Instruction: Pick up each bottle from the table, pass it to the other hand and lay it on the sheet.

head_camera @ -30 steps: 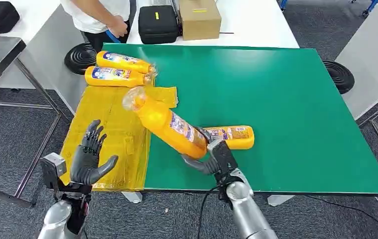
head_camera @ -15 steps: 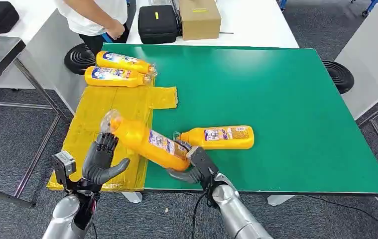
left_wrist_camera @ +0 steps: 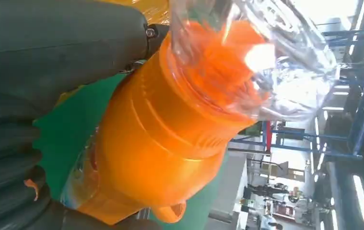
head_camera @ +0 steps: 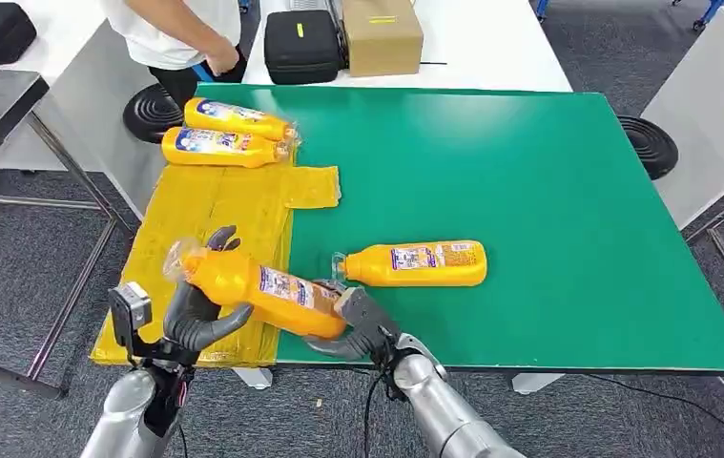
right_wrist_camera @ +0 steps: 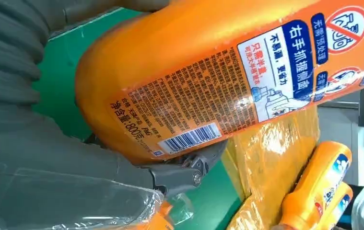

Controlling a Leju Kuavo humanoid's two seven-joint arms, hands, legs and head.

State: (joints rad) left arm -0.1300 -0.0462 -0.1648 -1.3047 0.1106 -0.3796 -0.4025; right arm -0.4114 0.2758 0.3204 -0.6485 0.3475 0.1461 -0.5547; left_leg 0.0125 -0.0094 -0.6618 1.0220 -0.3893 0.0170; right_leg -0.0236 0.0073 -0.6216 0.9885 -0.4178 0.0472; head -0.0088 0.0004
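Room: grey carpet underfoot, white benches behind, a person [head_camera: 181, 33] standing at the far edge beside a black case [head_camera: 302, 45] and a cardboard box [head_camera: 382, 34].
Table: green top [head_camera: 529, 191] with a yellow sheet [head_camera: 200, 215] spread across its left end.
Sheet load: two bottles [head_camera: 234, 134] already lie side by side at the sheet's far end.
Waiting bottle: one more bottle [head_camera: 415, 263] rests on its side on the bare green, near the front edge, well apart from the sheet.
Bottle in transfer: an orange bottle [head_camera: 260, 289] is held level above the sheet's near edge, clear cap toward the left, base toward the right.
Right hand: the right hand [head_camera: 358, 324] grips the base end, fingers wrapped round the label.
Left hand: the left hand [head_camera: 196, 310] cups the neck end from beneath, with dark fingers rising behind the bottle; its grip has not yet closed.
Stage: judged mid-handover, two laid, one in the air, one to go.
Doing it well: the left hand should close firmly below the cap on the solid shoulder, not the thin clear cap, before the right hand lets go; releasing early risks the smooth bottle tipping base-down.
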